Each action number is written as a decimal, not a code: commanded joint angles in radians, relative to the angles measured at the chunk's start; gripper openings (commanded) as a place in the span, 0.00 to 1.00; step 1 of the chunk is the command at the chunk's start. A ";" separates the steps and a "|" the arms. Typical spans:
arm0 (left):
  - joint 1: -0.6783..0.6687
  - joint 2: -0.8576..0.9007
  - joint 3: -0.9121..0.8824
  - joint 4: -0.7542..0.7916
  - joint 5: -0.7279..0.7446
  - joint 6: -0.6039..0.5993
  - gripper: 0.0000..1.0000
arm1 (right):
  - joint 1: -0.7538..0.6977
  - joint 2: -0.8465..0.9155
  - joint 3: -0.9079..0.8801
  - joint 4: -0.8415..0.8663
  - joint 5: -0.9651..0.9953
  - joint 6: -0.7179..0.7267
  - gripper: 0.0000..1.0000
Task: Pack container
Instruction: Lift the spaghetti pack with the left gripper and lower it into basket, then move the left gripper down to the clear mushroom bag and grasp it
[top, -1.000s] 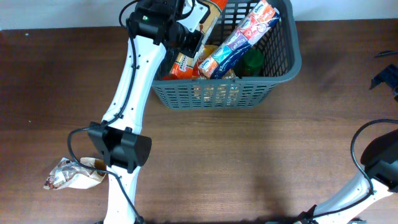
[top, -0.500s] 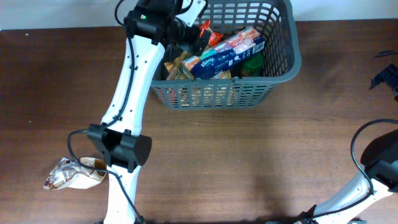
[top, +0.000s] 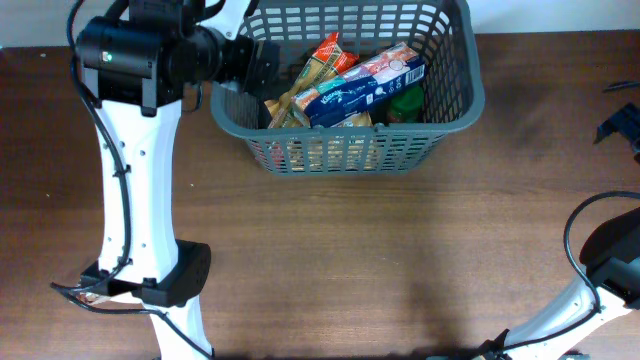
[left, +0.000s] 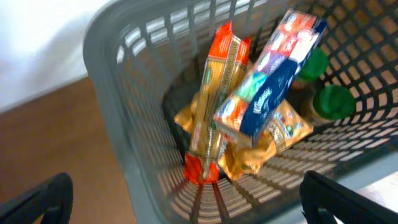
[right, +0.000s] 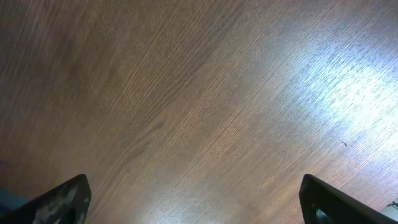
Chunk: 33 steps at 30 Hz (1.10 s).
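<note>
The container (top: 345, 152), a grey lattice basket, stands at the table's back centre. Inside it a blue tissue box (top: 365, 80) lies across an orange pasta pack (top: 320, 62), with green lids (top: 405, 100) beside them. My left gripper (top: 262, 62) hovers at the basket's left rim, open and holding nothing. The left wrist view looks down over the basket wall (left: 137, 124) at the tissue box (left: 267, 81), the pasta pack (left: 214, 106), a golden packet (left: 280, 134) and the green lids (left: 333, 102); the left gripper (left: 186, 205) spans wide. My right gripper (right: 199, 199) stands open over bare wood.
The left arm (top: 135, 180) runs from the front left edge up to the basket. The right arm (top: 610, 260) sits at the table's front right corner. A white wall edge (top: 560, 15) borders the back of the brown wooden table (top: 400, 260).
My left gripper opened and let go of the pasta pack, which dropped flatter into the basket. The left arm then pulled back left to the rim. The right arm has not moved.
</note>
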 joint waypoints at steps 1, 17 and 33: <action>0.038 0.009 0.000 -0.057 -0.008 -0.118 0.99 | 0.003 -0.013 -0.008 0.002 0.013 0.009 0.98; 0.244 -0.169 -0.069 -0.071 -0.096 -0.304 0.99 | 0.003 -0.013 -0.008 0.002 0.012 0.009 0.99; 0.436 -0.615 -0.943 0.006 -0.345 -0.840 0.99 | 0.003 -0.013 -0.008 0.002 0.013 0.009 0.99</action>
